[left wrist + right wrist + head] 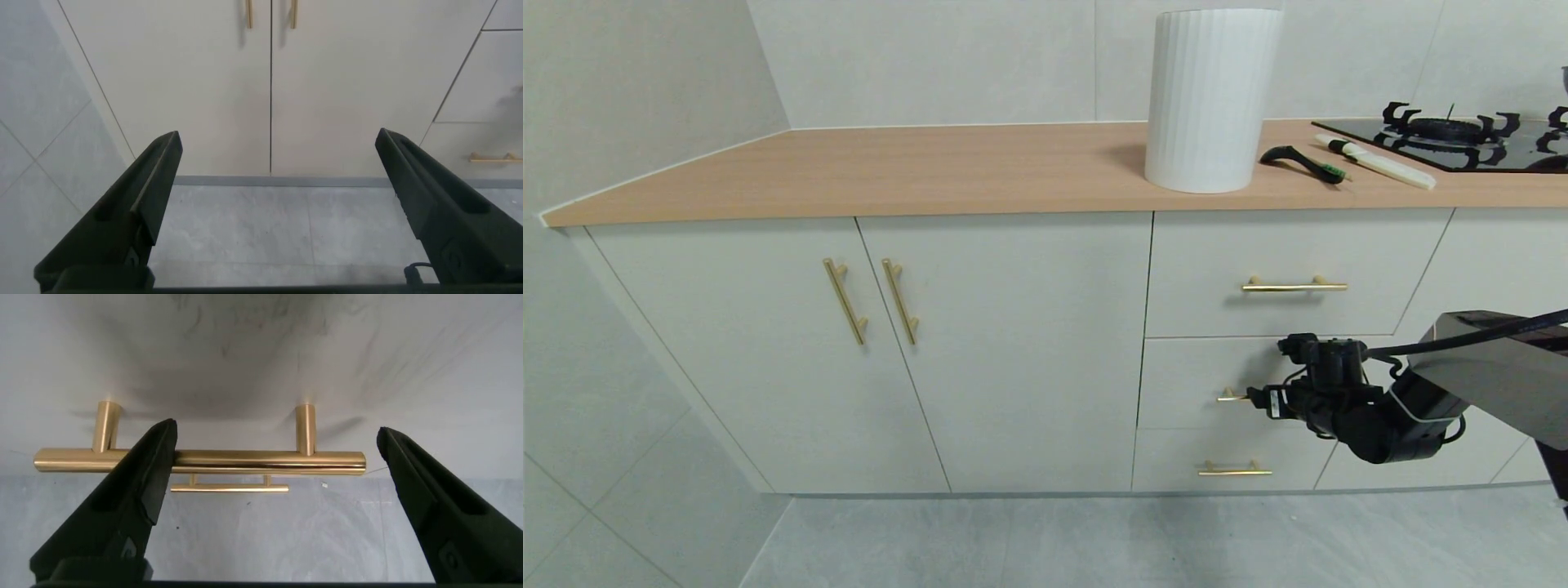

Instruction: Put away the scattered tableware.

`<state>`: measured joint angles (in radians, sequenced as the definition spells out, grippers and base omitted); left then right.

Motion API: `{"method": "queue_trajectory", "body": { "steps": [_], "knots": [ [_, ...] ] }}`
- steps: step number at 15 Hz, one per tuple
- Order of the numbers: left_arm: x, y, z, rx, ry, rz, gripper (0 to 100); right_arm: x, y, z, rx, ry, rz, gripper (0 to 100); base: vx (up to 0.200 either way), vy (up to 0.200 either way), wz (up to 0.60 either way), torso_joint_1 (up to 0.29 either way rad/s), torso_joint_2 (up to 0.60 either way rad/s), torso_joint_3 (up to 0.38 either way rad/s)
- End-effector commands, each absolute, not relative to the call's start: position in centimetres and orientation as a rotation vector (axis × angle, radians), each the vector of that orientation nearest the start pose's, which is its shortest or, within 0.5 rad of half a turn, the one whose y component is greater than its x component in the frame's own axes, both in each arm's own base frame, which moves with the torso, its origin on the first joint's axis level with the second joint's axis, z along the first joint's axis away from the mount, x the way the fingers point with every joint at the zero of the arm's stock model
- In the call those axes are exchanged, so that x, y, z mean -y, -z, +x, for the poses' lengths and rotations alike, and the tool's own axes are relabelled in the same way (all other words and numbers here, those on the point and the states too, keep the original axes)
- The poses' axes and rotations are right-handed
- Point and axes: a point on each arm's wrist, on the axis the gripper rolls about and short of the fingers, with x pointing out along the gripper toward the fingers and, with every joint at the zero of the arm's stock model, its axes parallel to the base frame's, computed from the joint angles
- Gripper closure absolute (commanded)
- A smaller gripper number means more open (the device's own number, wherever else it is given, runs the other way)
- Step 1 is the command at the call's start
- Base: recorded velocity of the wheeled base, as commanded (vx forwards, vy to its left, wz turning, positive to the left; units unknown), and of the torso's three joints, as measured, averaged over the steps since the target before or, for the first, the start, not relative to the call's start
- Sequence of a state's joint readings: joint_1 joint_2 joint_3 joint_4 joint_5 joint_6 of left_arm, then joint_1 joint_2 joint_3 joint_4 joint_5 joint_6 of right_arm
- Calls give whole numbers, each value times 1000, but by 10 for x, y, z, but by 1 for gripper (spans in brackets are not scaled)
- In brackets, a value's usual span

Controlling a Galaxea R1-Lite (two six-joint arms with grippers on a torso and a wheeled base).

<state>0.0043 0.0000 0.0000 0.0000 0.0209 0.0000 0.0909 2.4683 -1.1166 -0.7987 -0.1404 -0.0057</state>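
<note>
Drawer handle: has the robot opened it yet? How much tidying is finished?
Nothing is put away yet. The peeler and knife lie on the countertop. The right gripper, open, is at the middle drawer's handle; the drawer looks shut. To do: open it, then stow both.

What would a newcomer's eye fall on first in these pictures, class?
The tall white ribbed jar on the wooden counter stands out first. Low down, the right gripper is open in front of the gold handle of the middle drawer. A black utensil and a white utensil lie between the jar and the hob.
</note>
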Motion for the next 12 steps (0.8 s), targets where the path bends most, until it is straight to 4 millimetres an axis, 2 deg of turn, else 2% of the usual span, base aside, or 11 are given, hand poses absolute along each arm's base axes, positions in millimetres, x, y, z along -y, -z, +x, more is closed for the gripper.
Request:
{"method": "queue_trajectory", "body": {
  "steps": [1,7,9,12],
  "knots": [
    [0,-75,-23,0,-26,0,0,-37,19,430,-558,44,-72,0,0,0,0,0,0,0],
    [0,-75,-23,0,-26,0,0,-36,12,424,-599,36,-75,0,0,0,0,0,0,0],
    [0,-75,-23,0,-26,0,0,-36,-3,415,-623,20,-80,0,0,0,0,0,0,0],
    [0,-75,-23,0,-26,0,0,-39,-83,369,-690,-109,-90,0,0,0,0,0,0,0]
  ]
}}
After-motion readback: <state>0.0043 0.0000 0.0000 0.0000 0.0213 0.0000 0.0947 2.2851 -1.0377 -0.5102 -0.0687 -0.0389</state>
